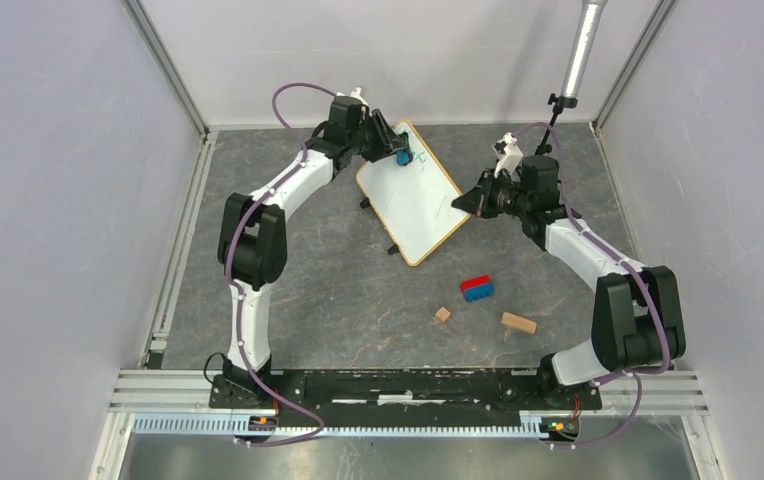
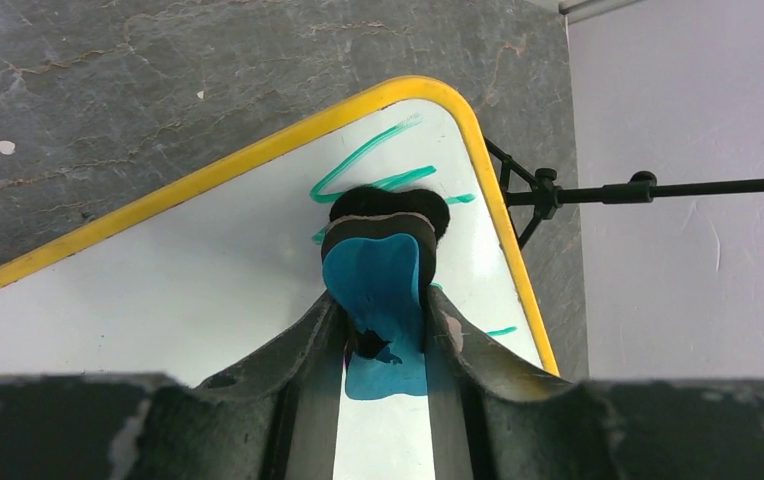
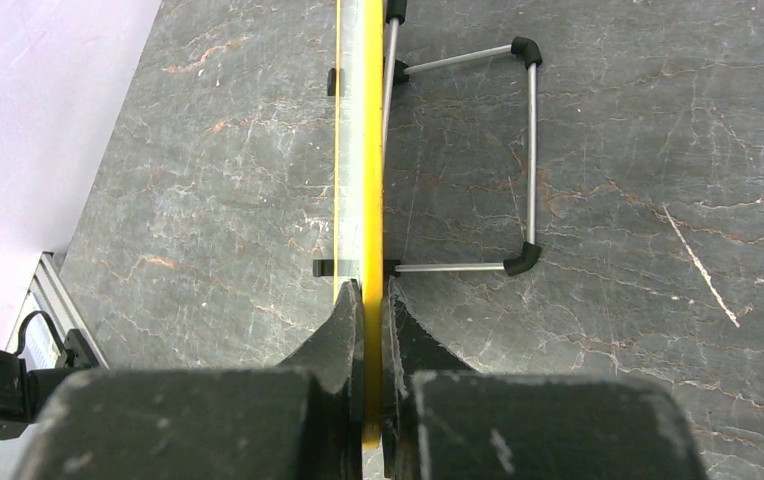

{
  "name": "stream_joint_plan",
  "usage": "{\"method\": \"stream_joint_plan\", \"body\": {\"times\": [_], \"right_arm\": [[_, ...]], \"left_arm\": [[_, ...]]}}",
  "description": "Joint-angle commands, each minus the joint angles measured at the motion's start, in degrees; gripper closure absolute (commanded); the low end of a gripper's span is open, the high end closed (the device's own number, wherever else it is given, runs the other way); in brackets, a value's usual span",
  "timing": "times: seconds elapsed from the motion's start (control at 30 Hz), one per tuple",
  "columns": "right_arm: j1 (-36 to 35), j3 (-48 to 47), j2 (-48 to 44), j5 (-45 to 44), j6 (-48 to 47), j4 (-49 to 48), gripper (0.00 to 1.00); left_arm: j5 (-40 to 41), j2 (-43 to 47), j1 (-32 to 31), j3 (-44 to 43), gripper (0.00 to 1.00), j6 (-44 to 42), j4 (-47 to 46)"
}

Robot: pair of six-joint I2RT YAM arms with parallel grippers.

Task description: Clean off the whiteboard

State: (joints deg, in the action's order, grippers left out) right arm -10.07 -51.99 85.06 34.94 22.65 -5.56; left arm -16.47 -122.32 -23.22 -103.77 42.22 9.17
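**Whiteboard gripped at its right edge, eraser on its green marks**

A small whiteboard with a yellowish wooden frame and rounded corners sat at the far middle of the grey desk. Green scribbles crossed its far corner. The left tool pinched a blue eraser, its black pad touching those scribbles. The right tool was clamped on the board's right edge, beside its wire legs.

The yellow-framed whiteboard stands tilted mid-table, green scribbles near its far corner.
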Motion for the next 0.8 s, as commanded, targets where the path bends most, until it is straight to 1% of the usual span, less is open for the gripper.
{"method": "stream_joint_plan", "body": {"times": [0.0,0.1,0.2,0.3,0.4,0.47,0.53,0.67,0.77], "right_arm": [[-1.38,-1.35,0.42,-0.11,-4.02,-1.06,1.00],[-2.01,-1.63,0.41,-0.73,-4.78,-0.33,1.00],[-2.15,-1.70,0.21,-1.01,-4.88,-0.24,1.00],[-2.14,-1.80,0.01,-1.34,-4.75,-0.24,1.00],[-2.15,-1.63,-0.10,-1.55,-4.75,-0.39,1.00],[-2.23,-1.37,-0.14,-1.59,-4.65,-0.58,1.00],[-2.32,-1.25,-0.07,-1.63,-4.69,-0.55,1.00],[-2.58,-1.19,-0.44,-2.01,-5.00,-0.26,1.00],[-3.01,-0.82,-1.07,-3.03,-5.77,-0.43,1.00]], "left_arm": [[-0.29,-0.44,-0.24,-2.78,0.64,2.84,-0.40],[-1.35,-0.30,-1.39,-3.66,0.69,2.94,-1.34],[-1.21,0.75,-3.57,-3.72,0.70,1.93,-1.35],[-0.29,2.52,-5.98,-0.33,0.71,2.23,-2.45],[-0.91,3.66,-7.04,4.84,0.76,5.32,-5.23],[-0.53,4.55,-7.02,8.56,0.77,6.87,-8.04],[0.95,4.73,-6.69,9.63,0.77,5.99,-8.33],[2.98,2.91,-3.23,7.68,0.78,4.23,-7.17],[5.65,0.53,-1.02,3.43,0.80,0.95,-4.45]]}}
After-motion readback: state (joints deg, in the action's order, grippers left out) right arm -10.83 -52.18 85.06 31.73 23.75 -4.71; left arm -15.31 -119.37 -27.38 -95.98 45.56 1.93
